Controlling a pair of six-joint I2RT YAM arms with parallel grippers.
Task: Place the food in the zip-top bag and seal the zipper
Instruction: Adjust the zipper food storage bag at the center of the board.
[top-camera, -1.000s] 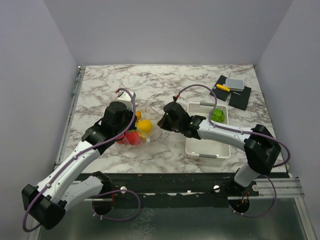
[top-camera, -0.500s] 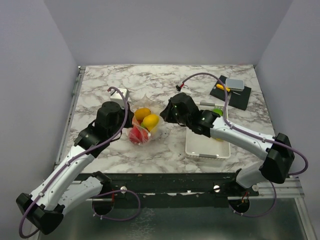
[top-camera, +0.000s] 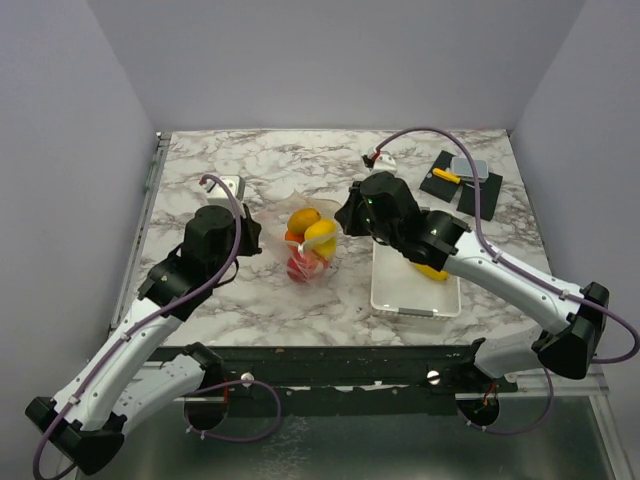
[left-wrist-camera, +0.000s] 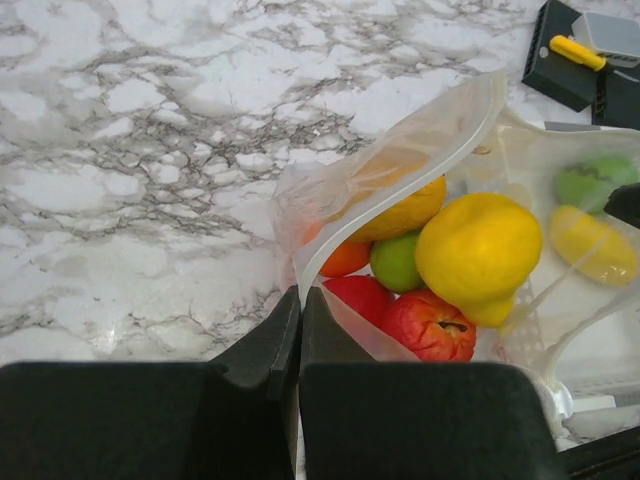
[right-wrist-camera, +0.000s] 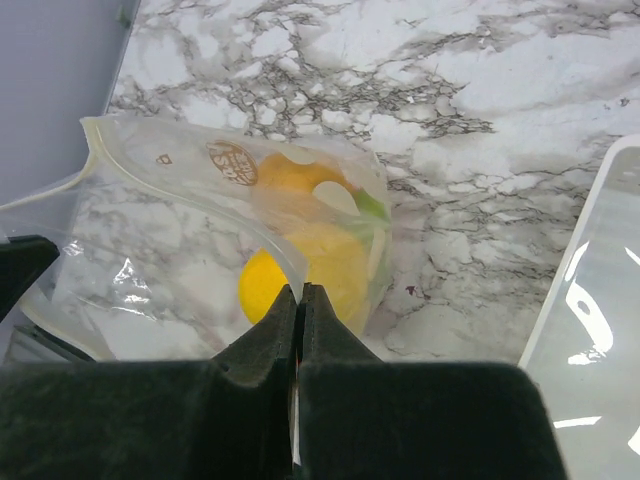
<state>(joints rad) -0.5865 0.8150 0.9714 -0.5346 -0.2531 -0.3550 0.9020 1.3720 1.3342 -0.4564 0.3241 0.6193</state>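
The left gripper (left-wrist-camera: 300, 298) was closed, its black fingers pressed together on the edge of the clear, crinkly plastic zip-top bag (left-wrist-camera: 330, 195), at the near end of the narrow pale zipper strip (left-wrist-camera: 455, 130). The right gripper (right-wrist-camera: 299, 293) was likewise closed, its fingers pinched on the bag film at the opposite side. In the top view, the bag was held between the two grippers over the grey-veined marble table (top-camera: 250, 160). Whether its underside touched the table could not be determined.

The food was contained in the bag:
- a glossy yellow fruit (left-wrist-camera: 478, 250);
- a red apple-shaped piece (left-wrist-camera: 430, 327), touching the yellow fruit;
- a small green piece (left-wrist-camera: 397, 262);
- an orange piece (left-wrist-camera: 345, 257);
- an orange-yellow piece (left-wrist-camera: 405, 212), directly behind the zipper strip.

A white rectangular plastic tray (top-camera: 415, 300) was located just beside the bag, on the right. A yellow piece (top-camera: 432, 270) was visible in it, partly covered by the right arm.

Black flat pads (top-camera: 478, 197) were positioned at the far right corner, bearing a grey lidded box (top-camera: 468, 167) and a small yellow object (top-camera: 446, 175).
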